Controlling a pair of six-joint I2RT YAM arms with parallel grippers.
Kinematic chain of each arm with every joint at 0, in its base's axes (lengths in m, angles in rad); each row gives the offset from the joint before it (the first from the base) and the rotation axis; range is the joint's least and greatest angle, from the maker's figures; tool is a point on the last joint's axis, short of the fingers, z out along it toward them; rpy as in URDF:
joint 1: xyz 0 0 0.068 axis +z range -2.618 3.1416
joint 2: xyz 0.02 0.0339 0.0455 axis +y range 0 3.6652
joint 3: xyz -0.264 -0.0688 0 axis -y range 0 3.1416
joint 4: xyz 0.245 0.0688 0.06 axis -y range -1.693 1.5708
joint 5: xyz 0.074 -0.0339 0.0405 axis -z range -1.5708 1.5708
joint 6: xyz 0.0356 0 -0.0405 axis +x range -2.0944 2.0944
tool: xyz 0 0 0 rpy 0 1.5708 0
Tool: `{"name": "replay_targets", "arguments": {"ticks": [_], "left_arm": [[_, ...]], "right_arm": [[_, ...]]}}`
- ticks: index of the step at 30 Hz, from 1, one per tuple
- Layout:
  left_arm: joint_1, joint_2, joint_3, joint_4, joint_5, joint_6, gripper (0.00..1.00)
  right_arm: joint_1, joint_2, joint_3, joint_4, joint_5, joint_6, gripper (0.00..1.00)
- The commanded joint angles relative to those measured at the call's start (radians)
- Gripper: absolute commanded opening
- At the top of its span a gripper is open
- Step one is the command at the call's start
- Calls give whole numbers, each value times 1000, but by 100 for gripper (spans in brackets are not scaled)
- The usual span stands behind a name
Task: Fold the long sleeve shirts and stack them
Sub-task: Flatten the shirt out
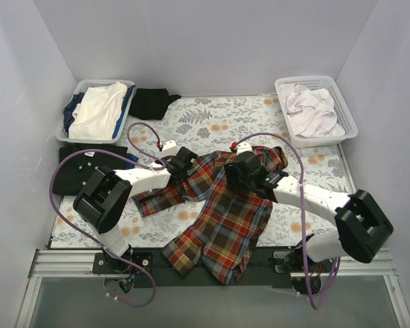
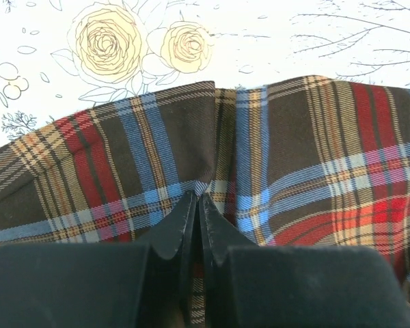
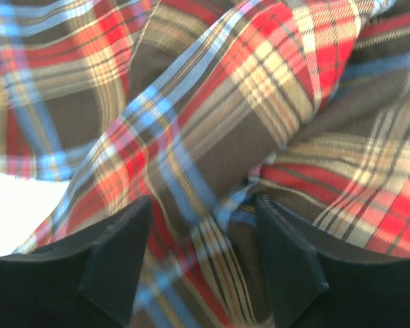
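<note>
Left arm (image 1: pixel 147 179) stretched forward and inward, left gripper (image 2: pixel 198 199) pinched tight on a fold of the plaid shirt (image 2: pixel 314 150), right arm (image 1: pixel 314 198) angled inward, right gripper (image 3: pixel 201 205) lowered, jaws spread wide

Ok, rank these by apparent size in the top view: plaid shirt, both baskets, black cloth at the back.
1. Largest: plaid shirt.
2. The left basket and right basket look about alike, so no ranking between them.
3. Smallest: black cloth.

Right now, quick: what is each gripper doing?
Left gripper: closed, pinching a fold of the plaid shirt.
Right gripper: open, jaws apart over the same shirt.
</note>
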Motion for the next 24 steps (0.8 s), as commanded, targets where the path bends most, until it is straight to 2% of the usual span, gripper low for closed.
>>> {"name": "replay_targets", "arguments": {"ticks": [1,2,3,5,6,7,15,24], "left_arm": [[26,-3,63,-80,-18,33,0],[36,-4,64,-76,-18,39,0],[46,-7,66,-71,-13,47,0],[89,-13,65,-53,5,66,0],[108,-20,63,-47,14,72,0],[143,-35,61,-41,22,87,0],[286,-193,95,-47,53,107,0],[376,-276,273,-74,63,168,0]], "right_arm": [[4,121,110,37,90,43,57],[5,125,119,40,101,46,51],[5,125,125,39,119,50,36],[5,107,124,46,136,52,19],[5,78,122,43,165,55,5],[7,60,119,25,188,61,1],[-2,-267,90,-109,491,38,1],[-27,-430,176,-159,712,-89,2]]}}
